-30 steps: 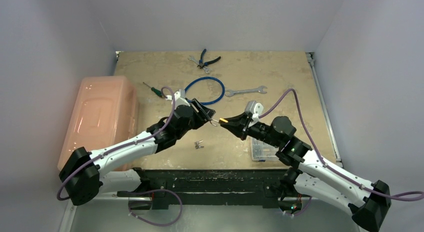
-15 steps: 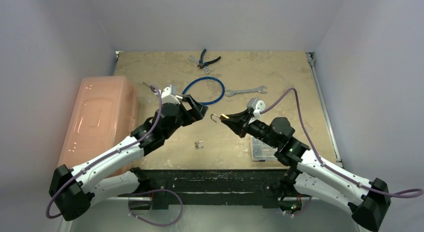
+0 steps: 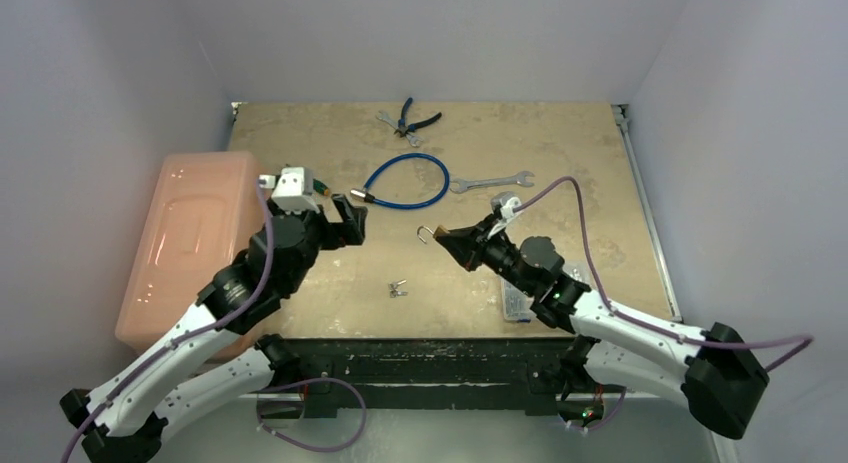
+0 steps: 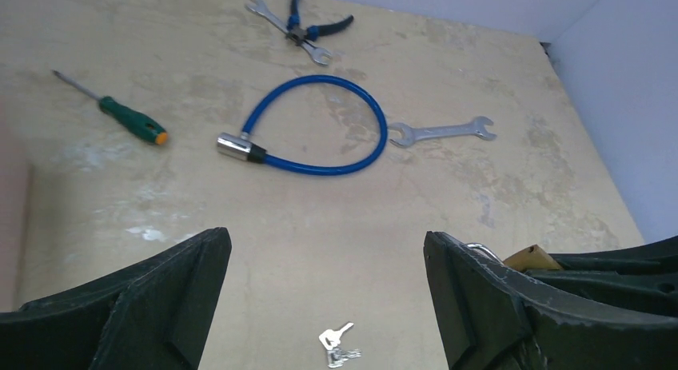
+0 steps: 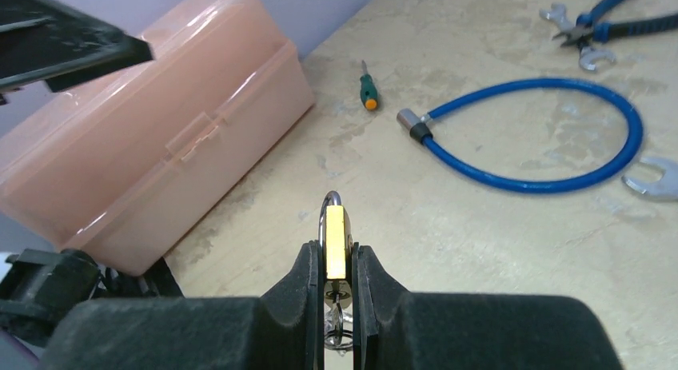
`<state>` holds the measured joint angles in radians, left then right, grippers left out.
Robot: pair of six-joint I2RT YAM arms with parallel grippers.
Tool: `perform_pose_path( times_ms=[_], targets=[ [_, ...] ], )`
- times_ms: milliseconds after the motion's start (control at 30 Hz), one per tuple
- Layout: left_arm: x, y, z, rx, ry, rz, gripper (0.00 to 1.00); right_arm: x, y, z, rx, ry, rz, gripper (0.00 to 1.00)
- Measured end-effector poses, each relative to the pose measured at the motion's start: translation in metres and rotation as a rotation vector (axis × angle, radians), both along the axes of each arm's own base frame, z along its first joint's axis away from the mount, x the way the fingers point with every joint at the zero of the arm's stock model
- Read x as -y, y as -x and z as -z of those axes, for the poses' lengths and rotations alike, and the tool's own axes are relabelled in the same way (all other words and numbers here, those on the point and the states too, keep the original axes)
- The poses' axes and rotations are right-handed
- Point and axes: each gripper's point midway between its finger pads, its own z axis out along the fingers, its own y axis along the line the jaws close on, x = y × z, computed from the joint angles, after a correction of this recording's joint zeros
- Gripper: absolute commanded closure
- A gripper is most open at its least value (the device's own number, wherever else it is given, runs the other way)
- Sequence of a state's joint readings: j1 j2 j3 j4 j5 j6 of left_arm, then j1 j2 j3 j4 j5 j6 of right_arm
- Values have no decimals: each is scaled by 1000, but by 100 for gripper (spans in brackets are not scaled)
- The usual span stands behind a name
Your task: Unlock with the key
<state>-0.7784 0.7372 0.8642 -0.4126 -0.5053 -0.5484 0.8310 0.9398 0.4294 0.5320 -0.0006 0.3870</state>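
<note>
Brass padlock (image 5: 336, 240) sits pinched in the right gripper (image 3: 447, 239), that arm stretched toward 10 o'clock above the table (image 3: 560, 153). The left gripper (image 3: 350, 217) hangs spread and empty, pointing to 2 o'clock. At 6 o'clock, between the arms, the key (image 3: 398, 289) lies on the table.

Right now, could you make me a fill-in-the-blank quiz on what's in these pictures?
The right claw is shut on the padlock; the left claw holds ____.
The key lies on the table, touched by ____ claw.
The looped cable is coloured ____.
The pink box stands on the ____ arm's side.
Missing: nothing; neither; blue; left.
</note>
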Motion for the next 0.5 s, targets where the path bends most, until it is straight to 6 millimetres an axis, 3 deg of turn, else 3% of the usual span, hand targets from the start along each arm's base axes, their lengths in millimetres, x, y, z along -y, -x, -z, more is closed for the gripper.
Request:
perform_pose_path(
  times_ms=[100, 200, 300, 500],
  targets=[
    [-23, 4, 1, 54, -61, -49, 1, -9, -9, 13, -63, -27, 16, 100],
    [-40, 8, 20, 64, -139, -80, 1, -15, -18, 32, -138, -44, 30, 100],
    [-45, 7, 33, 54, -212, -82, 1, -17, -32, 51, -216, -71, 49, 100],
    [-51, 3, 37, 54, -289, -103, 1, -17, -59, 78, -326, -148, 54, 100]
  ],
)
